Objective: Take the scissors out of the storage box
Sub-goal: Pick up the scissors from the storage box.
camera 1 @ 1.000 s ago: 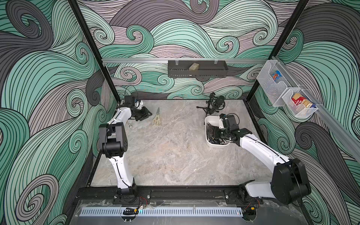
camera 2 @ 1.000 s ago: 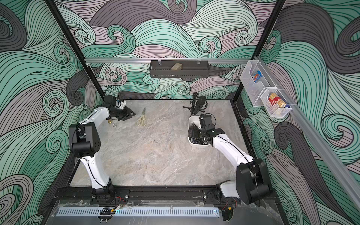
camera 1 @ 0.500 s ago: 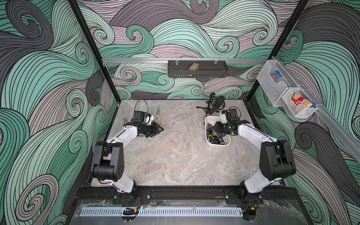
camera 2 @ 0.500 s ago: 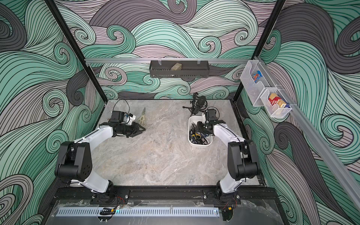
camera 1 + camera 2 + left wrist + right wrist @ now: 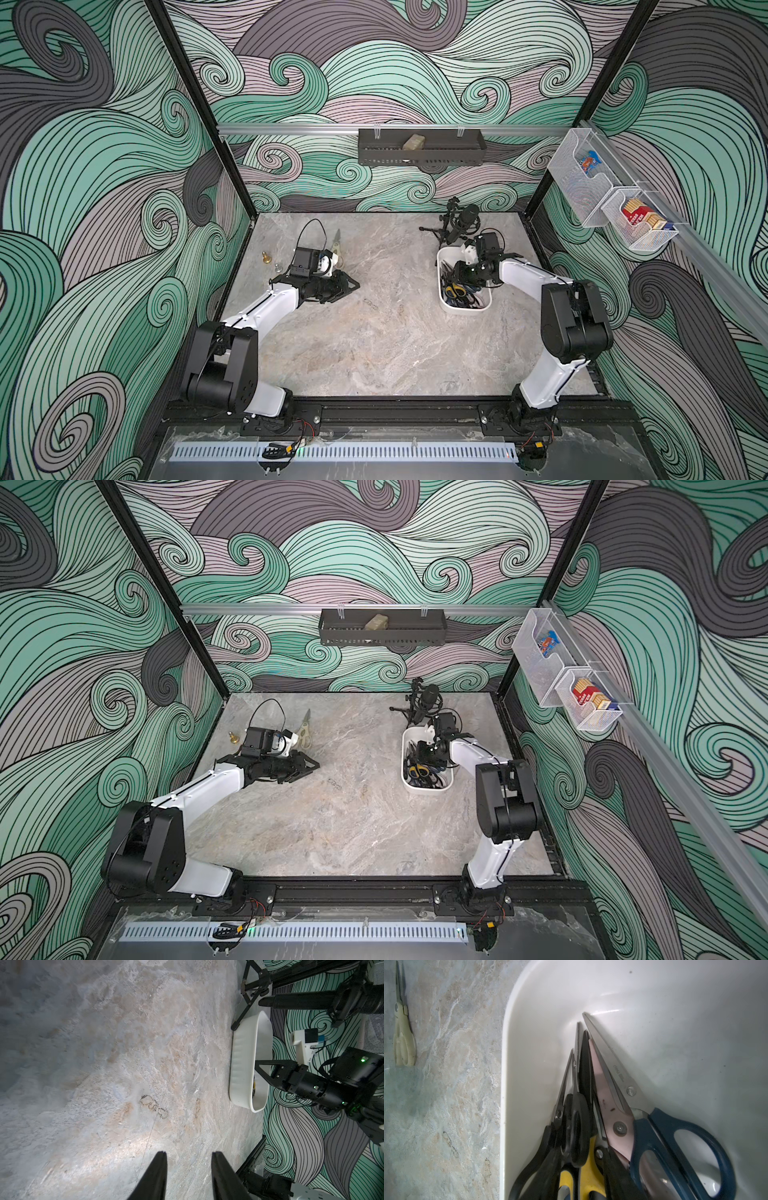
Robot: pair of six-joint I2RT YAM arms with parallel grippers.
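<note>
Marble tabletop (image 5: 374,332): left claw (image 5: 188,1155) hovers open, empty; right claw (image 5: 456,277) reaches into storage box (image 5: 463,310), grip unclear.

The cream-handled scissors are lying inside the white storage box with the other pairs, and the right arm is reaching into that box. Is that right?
Not quite. The cream-handled scissors lie out on the table, apart from the storage box, as the right wrist view shows. The other pairs are inside it, and the right arm is reaching into that box.

Twin high views (near-identical), close wrist cameras
</note>
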